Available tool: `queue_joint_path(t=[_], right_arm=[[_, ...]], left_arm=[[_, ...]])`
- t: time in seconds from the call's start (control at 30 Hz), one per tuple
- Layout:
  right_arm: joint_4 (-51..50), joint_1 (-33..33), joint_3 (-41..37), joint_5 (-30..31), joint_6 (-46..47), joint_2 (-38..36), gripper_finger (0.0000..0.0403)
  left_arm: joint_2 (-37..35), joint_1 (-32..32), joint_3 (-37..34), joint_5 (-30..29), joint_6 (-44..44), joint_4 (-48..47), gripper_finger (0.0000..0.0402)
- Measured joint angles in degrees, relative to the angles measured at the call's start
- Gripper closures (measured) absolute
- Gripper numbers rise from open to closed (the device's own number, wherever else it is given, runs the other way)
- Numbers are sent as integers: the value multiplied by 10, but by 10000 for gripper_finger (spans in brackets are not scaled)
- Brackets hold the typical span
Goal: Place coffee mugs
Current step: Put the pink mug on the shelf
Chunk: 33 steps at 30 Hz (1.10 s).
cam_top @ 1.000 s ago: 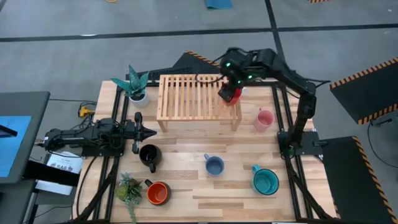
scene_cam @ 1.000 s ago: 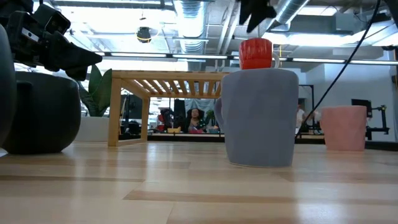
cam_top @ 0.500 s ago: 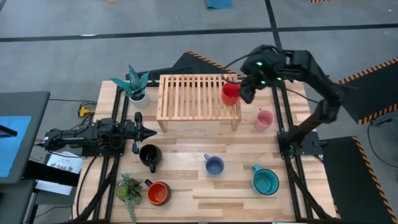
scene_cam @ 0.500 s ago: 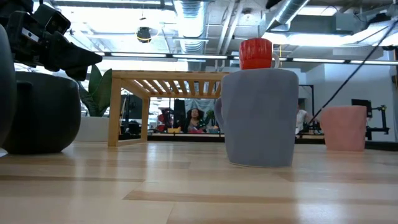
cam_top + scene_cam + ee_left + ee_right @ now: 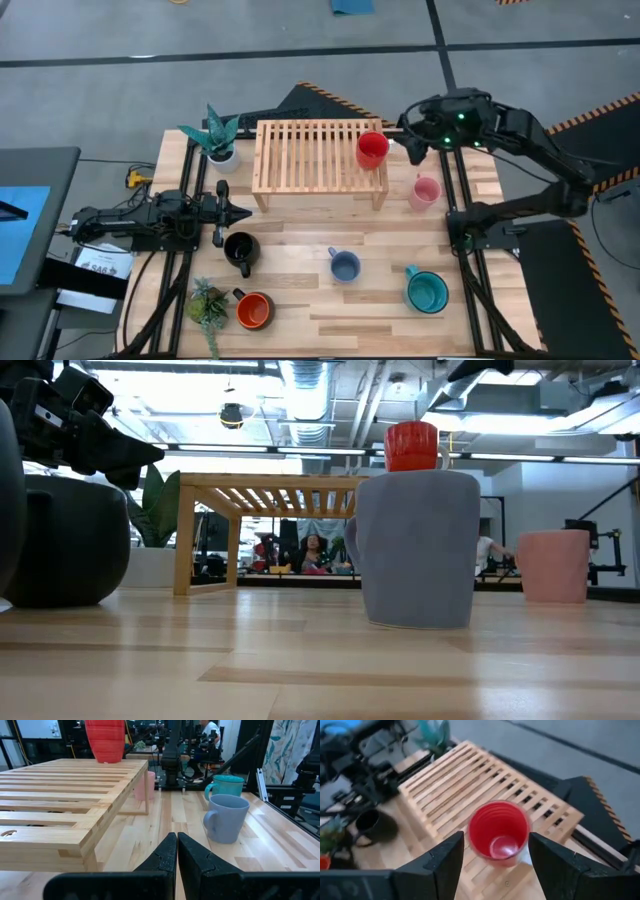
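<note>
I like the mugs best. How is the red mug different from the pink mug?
The red mug stands up on the slatted wooden rack; the pink mug stands on the table beside the rack. The red mug is bright red; the pink mug is pale. The open right gripper hangs nearer the red mug, apart from both mugs. Both stand upright, mouths up, with nothing holding them.

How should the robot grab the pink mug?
Probably from straight above, pinching the rim. The pink mug stands upright with its mouth open, beside the wooden rack. The right tool hangs open just above and behind it, so it is closest.
</note>
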Motion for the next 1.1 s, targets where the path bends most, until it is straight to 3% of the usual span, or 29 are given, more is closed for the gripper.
queue_joint_path(t=[0.23,0.43,0.67,0.8,1.1], right_arm=[[78,-38,-55,44,4,-26,154],[92,-77,-57,109,15,-25,154],[68,-96,-58,108,-11,-47,154],[69,-96,-106,108,-7,-79,154],[55,-96,-232,108,116,-159,154]], left_arm=[[0,0,0,0,0,0,401],[0,0,0,0,0,0,401],[0,0,0,0,0,0,402],[0,0,0,0,0,0,401],[0,0,0,0,0,0,401]])
